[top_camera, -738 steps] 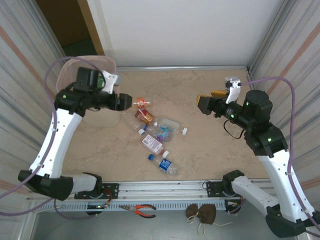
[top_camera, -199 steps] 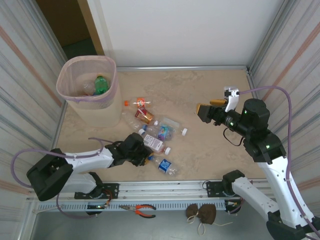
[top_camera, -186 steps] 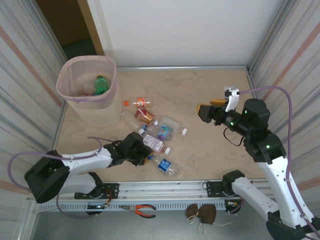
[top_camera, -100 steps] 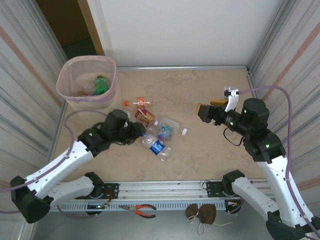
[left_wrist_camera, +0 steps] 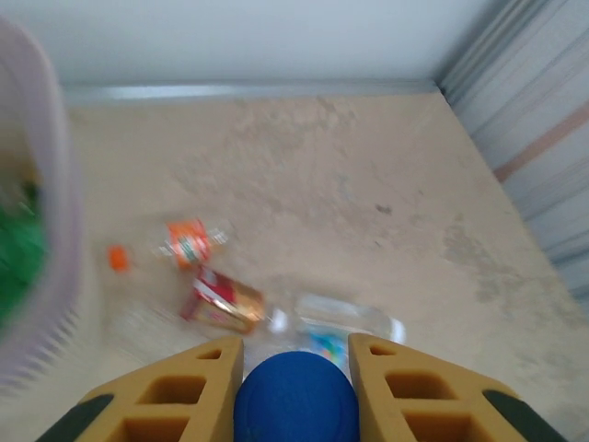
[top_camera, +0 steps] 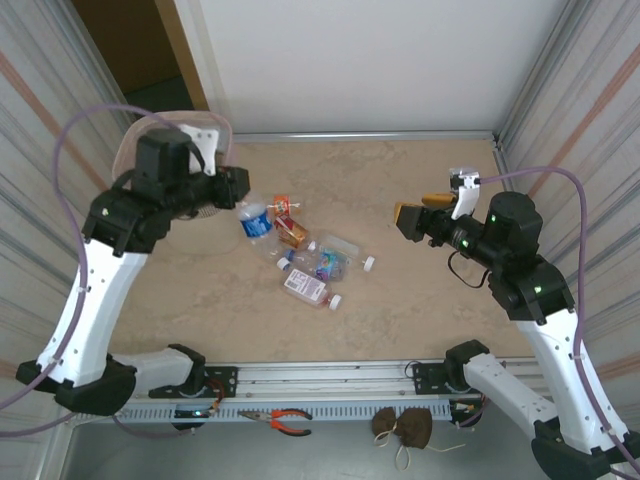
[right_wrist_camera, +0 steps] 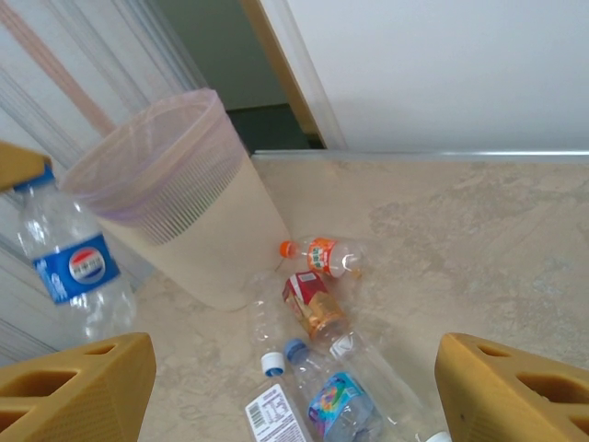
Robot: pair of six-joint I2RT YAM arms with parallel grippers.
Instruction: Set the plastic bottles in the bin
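My left gripper (top_camera: pixel 243 203) is shut on a clear plastic bottle with a blue label (top_camera: pixel 255 221), held in the air just right of the bin (top_camera: pixel 218 127). Its blue cap (left_wrist_camera: pixel 294 398) sits between the yellow fingers (left_wrist_camera: pixel 189 396). That bottle (right_wrist_camera: pixel 81 265) hangs left of the pale pink bin (right_wrist_camera: pixel 179 207) in the right wrist view. Several bottles lie on the floor: an orange-labelled one (top_camera: pixel 283 205), a red-brown one (top_camera: pixel 292 233), a colourful-labelled one (top_camera: pixel 329 263) and a white-labelled one (top_camera: pixel 305 288). My right gripper (top_camera: pixel 408 216) hovers open at the right, holding nothing.
Corrugated walls close in both sides. A dark doorway (top_camera: pixel 130 50) opens behind the bin. White caps sit on bottles in the pile. Pliers (top_camera: pixel 290 421) and a brown pouch (top_camera: pixel 405 426) lie below the front rail.
My left arm has lifted the blue-labelled bottle off the floor and swung it up and back towards the bin. The right arm has stayed still.
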